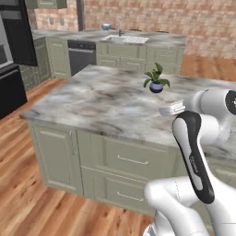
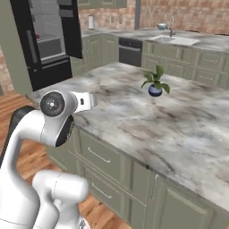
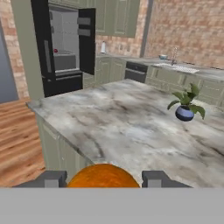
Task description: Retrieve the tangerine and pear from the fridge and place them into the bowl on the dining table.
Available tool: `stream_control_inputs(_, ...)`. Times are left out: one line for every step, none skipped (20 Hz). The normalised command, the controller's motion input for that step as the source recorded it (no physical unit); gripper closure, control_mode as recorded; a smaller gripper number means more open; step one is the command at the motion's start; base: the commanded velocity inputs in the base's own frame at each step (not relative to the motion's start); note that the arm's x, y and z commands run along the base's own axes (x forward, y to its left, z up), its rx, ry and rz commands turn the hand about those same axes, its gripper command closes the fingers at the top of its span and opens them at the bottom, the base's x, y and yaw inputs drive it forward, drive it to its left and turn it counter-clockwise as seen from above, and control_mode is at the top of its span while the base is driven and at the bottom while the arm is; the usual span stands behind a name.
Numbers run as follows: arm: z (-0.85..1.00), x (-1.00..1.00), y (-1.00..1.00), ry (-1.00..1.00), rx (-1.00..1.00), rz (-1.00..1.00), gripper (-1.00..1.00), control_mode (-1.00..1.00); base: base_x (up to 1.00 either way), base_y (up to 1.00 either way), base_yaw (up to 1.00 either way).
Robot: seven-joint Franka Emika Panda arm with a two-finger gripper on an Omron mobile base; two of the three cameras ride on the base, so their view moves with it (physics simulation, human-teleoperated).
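Claw (image 3: 103,180) half open, gripping tangerine (image 3: 103,176) between its fingertips (image 3: 51,179) by kitchen island (image 3: 127,127).

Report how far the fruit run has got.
Done: the fridge stands open and the tangerine is out of it. In hand: the end effector holds the tangerine between its fingers, at the near edge of the kitchen island. Left: dropping it into the bowl, then fetching the pear; a small red spot shows on a fridge shelf.

Tangerine (image 3: 103,176) lower half cut off; fridge (image 3: 61,48) contents indistinct.
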Motion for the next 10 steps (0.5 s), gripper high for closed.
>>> stream_control_inputs(0.0,0.0,0.0,0.0,0.0,0.0,1.0,1.0,0.0,-1.0,-0.06)
stream_control_inputs(0.0,0.0,0.0,0.0,0.0,0.0,1.0,1.0,0.0,-1.0,-0.07)
stream_control_inputs(0.0,0.0,0.0,0.0,0.0,0.0,1.0,1.0,0.0,-1.0,-0.1)
stream_control_inputs(0.0,0.0,0.0,0.0,0.0,0.0,1.0,1.0,0.0,-1.0,-0.11)
stream_control_inputs(0.0,0.0,0.0,0.0,0.0,0.0,1.0,1.0,0.0,-1.0,-0.13)
stream_control_inputs(0.0,0.0,0.0,0.0,0.0,0.0,1.0,1.0,0.0,-1.0,-0.13)
stream_control_inputs(0.0,0.0,0.0,0.0,0.0,0.0,1.0,1.0,0.0,-1.0,-0.14)
stream_control_inputs(0.0,0.0,0.0,0.0,0.0,0.0,1.0,1.0,0.0,-1.0,-0.14)
stream_control_inputs(0.0,0.0,0.0,0.0,0.0,0.0,1.0,1.0,0.0,-1.0,-0.16)
stream_control_inputs(0.0,0.0,0.0,0.0,0.0,0.0,1.0,1.0,0.0,-1.0,-0.17)
